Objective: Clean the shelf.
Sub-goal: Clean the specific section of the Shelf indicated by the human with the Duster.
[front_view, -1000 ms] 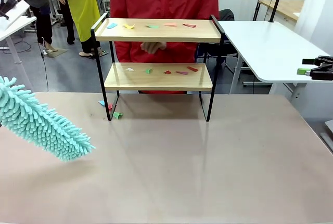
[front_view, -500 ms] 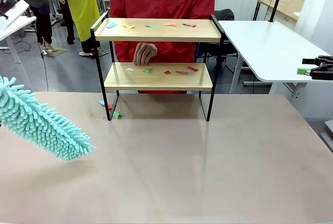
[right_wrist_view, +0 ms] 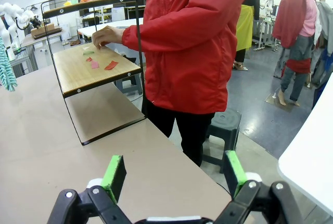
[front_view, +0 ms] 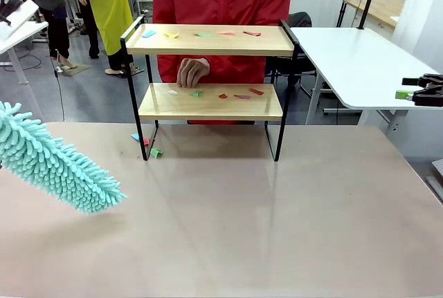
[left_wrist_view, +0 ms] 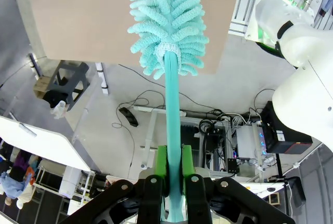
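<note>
between tight left jaws, duster handle [left_wrist_view: 173,120]

The shelf [front_view: 208,113] stands on the table [front_view: 277,229]. Coloured paper scraps [front_view: 252,34] lie on both boards and by one leg

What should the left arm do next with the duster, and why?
Probably lift the duster toward the top board of the shelf. The left gripper is shut on its handle, its head hangs short of the shelf, scraps lie on both boards, and a person's hand is at the lower one.
</note>
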Controlling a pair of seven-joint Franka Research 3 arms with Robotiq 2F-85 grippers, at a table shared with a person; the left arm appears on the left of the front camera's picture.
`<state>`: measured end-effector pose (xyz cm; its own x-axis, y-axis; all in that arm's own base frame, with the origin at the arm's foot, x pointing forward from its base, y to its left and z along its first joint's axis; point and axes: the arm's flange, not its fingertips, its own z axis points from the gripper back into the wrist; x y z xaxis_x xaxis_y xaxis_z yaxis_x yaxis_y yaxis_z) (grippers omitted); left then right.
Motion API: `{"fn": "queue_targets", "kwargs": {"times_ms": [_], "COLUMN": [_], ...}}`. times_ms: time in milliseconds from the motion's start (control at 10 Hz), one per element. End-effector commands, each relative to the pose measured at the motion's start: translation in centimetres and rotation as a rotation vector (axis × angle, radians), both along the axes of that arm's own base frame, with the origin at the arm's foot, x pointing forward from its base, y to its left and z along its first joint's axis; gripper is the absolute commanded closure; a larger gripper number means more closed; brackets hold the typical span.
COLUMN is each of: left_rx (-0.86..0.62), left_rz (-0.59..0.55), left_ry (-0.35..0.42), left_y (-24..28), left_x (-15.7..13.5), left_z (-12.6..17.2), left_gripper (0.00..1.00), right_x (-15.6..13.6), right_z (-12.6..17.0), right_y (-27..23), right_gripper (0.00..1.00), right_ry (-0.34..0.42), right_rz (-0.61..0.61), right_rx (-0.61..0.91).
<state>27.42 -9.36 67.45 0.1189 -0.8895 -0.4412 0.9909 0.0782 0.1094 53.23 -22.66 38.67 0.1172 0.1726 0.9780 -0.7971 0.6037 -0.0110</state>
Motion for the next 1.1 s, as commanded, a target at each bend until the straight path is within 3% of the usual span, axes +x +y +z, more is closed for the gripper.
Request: {"fn": "queue_targets", "kwargs": {"times_ms": [0,700,1000], "left_rx": [-0.017,0.0,-0.229], "left_rz": [0.015,0.0,-0.087], "left_ry": [0.0,0.0,-0.039], "left_y": [-0.1,0.0,1.1], "left_x": [-0.3,0.0,-0.5], "left_z": [0.1,0.0,-2.5], "left_gripper": [0.87,0.87,0.87], "right_x": [0.0,0.0,0.0], "right_z": [0.8,0.8,0.8], "right_y": [0.5,0.5,0.5], "right_gripper": [0.0,0.0,0.0], "right_ry": [0.012,0.012,0.012], "right_rz": [-0.014,-0.014,-0.014], "right_rx": [-0.003,-0.003,-0.003]}}
